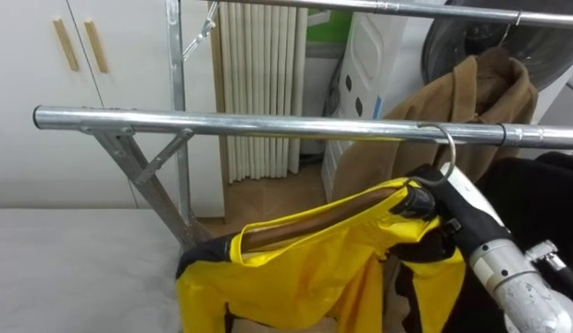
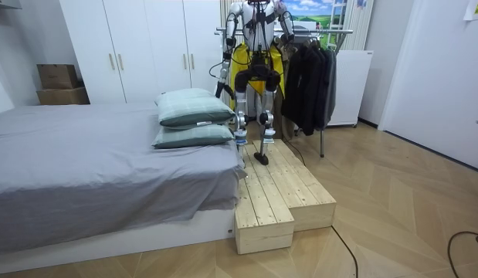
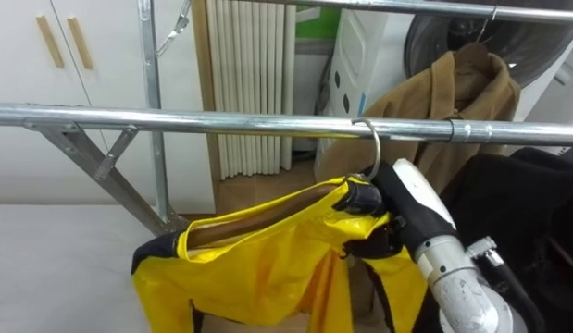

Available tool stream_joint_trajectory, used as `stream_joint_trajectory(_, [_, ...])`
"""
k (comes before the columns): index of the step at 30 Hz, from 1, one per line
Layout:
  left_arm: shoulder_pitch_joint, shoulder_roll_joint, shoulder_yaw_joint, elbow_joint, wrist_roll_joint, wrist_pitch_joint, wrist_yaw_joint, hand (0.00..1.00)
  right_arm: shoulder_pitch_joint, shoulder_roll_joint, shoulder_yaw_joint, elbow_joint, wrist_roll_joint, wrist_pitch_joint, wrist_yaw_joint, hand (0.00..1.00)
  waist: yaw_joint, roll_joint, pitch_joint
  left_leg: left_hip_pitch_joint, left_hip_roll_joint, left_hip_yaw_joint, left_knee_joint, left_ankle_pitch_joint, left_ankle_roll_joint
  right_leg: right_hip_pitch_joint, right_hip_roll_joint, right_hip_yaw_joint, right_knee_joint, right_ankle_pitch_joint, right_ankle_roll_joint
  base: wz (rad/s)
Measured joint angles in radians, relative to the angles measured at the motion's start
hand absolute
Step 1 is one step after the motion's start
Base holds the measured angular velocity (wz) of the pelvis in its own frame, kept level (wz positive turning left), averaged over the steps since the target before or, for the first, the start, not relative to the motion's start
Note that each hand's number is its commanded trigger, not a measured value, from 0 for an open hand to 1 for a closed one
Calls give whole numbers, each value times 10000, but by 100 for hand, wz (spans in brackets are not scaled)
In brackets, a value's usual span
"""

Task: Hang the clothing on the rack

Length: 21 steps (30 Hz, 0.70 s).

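Note:
A yellow jacket [image 1: 314, 268] hangs on a wooden hanger whose metal hook [image 1: 444, 148] curves up against the near steel rail [image 1: 221, 123] of the clothes rack. Whether the hook rests on the rail I cannot tell. My right hand [image 1: 434, 205] comes in from the lower right and is curled round the hanger's neck at the jacket's collar [image 3: 355, 196], just below the rail. The jacket droops down and to the left. In the room view I stand on a wooden platform [image 2: 289, 193] facing the rack, with my left hand [image 2: 220, 86] low at my side.
A brown coat [image 1: 476, 97] hangs on the far rail [image 1: 406, 9]. Dark garments [image 1: 536, 208] hang on the near rail right of my hand. The rack's upright and diagonal brace [image 1: 143, 171] stand at left. A bed [image 2: 92, 154] and white wardrobe [image 2: 138, 46] lie beside it.

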Motion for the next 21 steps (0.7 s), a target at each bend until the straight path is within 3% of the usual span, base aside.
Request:
stream_joint_trajectory(17, [14,-15,192,29,17,184,-226,0,0,-14,-54,-468,-230,-5,-434,100,-16,-31,24,-27,-2,17,2,0,0,-34,3,28,-7,-1,0,0])
stream_joint_trajectory(21, [45,-50,194,-130,50,221,-202,0,-9,-19,-238,-204,865,-4,-404,100,-12,-32,22,-29,0,4,2,0,0,-17,-6,-29,-23,-1,0,3])
